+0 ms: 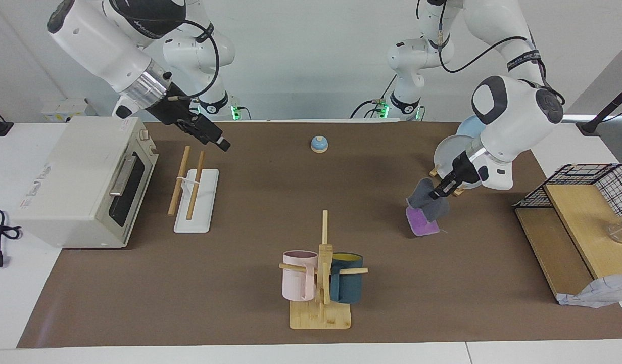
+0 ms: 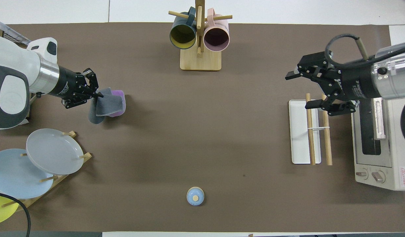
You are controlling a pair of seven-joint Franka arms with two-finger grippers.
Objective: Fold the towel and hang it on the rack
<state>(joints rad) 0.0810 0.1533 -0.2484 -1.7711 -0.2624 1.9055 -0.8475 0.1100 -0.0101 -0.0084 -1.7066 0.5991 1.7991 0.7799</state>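
Note:
The towel [image 1: 425,211] [image 2: 111,104] hangs bunched from my left gripper [image 1: 435,194] [image 2: 99,95], which is shut on its grey upper edge. Its purple lower fold hangs above the brown mat next to the plate stand. The rack [image 1: 193,188] [image 2: 309,131], two wooden rods on a flat white base, lies at the right arm's end of the table beside the toaster oven. In the air above the rack hangs my right gripper [image 1: 222,145] [image 2: 297,91], open and holding nothing.
A toaster oven [image 1: 83,182] [image 2: 376,131] stands beside the rack. A mug tree [image 1: 321,273] [image 2: 199,36] sits mid-table, farthest from the robots. Plates on a stand [image 1: 455,154] [image 2: 54,154], a small blue bell [image 1: 319,144] [image 2: 195,196], and a wire basket on a wooden shelf [image 1: 583,202] are also here.

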